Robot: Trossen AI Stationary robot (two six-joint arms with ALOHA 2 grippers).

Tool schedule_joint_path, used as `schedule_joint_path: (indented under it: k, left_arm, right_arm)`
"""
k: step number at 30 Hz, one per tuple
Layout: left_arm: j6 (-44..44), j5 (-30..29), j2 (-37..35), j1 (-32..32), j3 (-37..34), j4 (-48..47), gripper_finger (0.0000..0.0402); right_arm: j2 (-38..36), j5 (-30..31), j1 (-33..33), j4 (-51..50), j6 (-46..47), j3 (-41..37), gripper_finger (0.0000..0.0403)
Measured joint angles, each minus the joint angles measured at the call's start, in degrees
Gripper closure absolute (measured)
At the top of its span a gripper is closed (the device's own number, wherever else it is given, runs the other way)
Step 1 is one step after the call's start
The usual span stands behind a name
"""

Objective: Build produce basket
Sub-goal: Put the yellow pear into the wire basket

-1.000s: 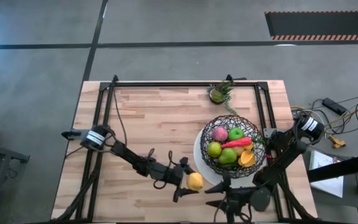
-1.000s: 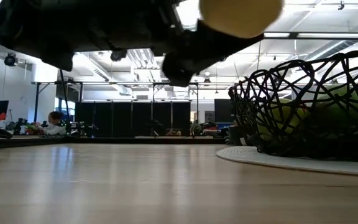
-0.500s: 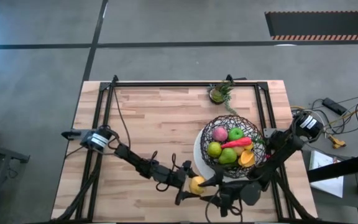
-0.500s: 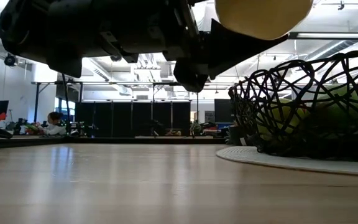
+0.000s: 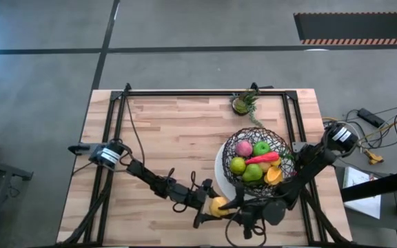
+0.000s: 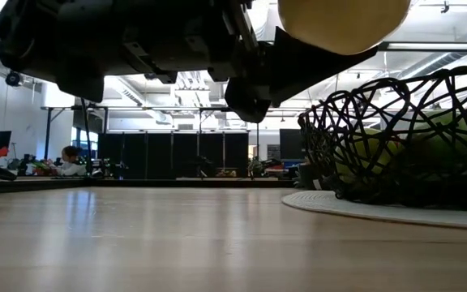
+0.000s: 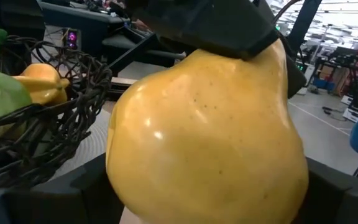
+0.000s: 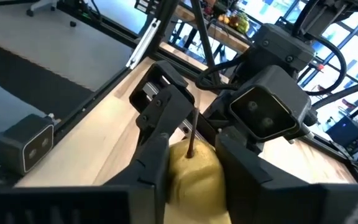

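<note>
A yellow pear is lifted clear of the table near its front edge, just left of the basket; it also shows in the low view. My left gripper is shut on it. My right gripper is closing and faces the left one. Its fingers stand on either side of the pear's stem end. The dark woven wire basket stands on a white plate. It holds a pink fruit, green apples, a red carrot piece and an orange piece. My left gripper pinches the pear's wide body between its two fingers, which come level from the table's left side. The pear is clear of the table, stem end toward my right gripper. My right gripper: a dark part lies at the pear's stem end; whether it touches, I cannot tell.
A small green potted plant stands at the table's far edge. Bare wood lies left of the basket and toward the far left. The basket's wire wall rises at the right in the low view.
My right gripper has gone toward the table's left edge, up to the pear in my left gripper, and its fingers are now closing around the pear's stem end. The pear stays lifted in my left gripper.
</note>
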Motion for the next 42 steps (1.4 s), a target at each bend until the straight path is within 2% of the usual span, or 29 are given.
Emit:
schedule_joint_path:
  k: [3,7,11,15,18,22,24,28,30,33,38,42]
  left_arm:
    - [1.2,1.2,0.0,0.4,0.0,0.1,0.0087]
    - [4.2,3.5,0.0,1.9,0.1,0.4,0.0086]
    - [4.3,3.5,-0.5,3.7,-0.3,-1.3,0.0086]
    - [4.6,3.1,-1.6,5.0,-1.0,-9.5,0.0086]
    - [4.2,0.5,-2.1,5.1,-1.0,-16.3,0.0086]
    - [0.3,-3.7,-3.1,5.1,-0.7,-20.0,0.0086]
    - [-2.4,-3.7,-2.9,5.1,-1.0,-22.3,0.0086]
    - [-8.2,-3.9,-3.1,5.0,-1.0,-28.1,0.0086]
    - [-11.0,-4.1,-3.1,5.0,-1.4,-31.3,0.0086]
    - [-14.4,-6.0,-3.2,4.9,-1.8,-34.7,0.0085]
    - [-15.2,-8.0,-3.3,4.9,-2.2,-34.4,0.0085]
    - [-15.2,-8.2,-3.3,4.9,-2.3,-33.5,0.0085]
  right_arm:
    - [-0.9,0.2,0.7,-1.8,0.8,0.0,0.032]
    - [-4.1,1.1,1.9,-7.8,4.1,0.0,0.032]
    - [-9.1,4.0,3.4,-19.3,11.1,0.1,0.0326]
    - [-14.1,6.7,4.7,-31.9,19.4,1.6,0.0329]
    - [-17.4,7.3,5.3,-37.9,22.9,2.4,0.0329]
    - [-20.7,10.7,6.0,-39.8,23.5,2.6,0.033]
    - [-23.0,12.1,6.1,-42.2,26.1,2.8,0.0331]
    - [-27.3,15.0,3.2,-55.8,37.7,2.8,0.0331]
    - [-29.8,13.3,0.9,-64.2,46.2,2.7,0.0331]
    - [-32.1,5.2,-3.6,-73.5,55.2,2.6,0.0331]
    - [-32.1,-10.4,-9.0,-72.8,55.0,1.7,0.0331]
    - [-29.3,-17.5,-12.4,-71.5,52.7,1.7,0.0331]
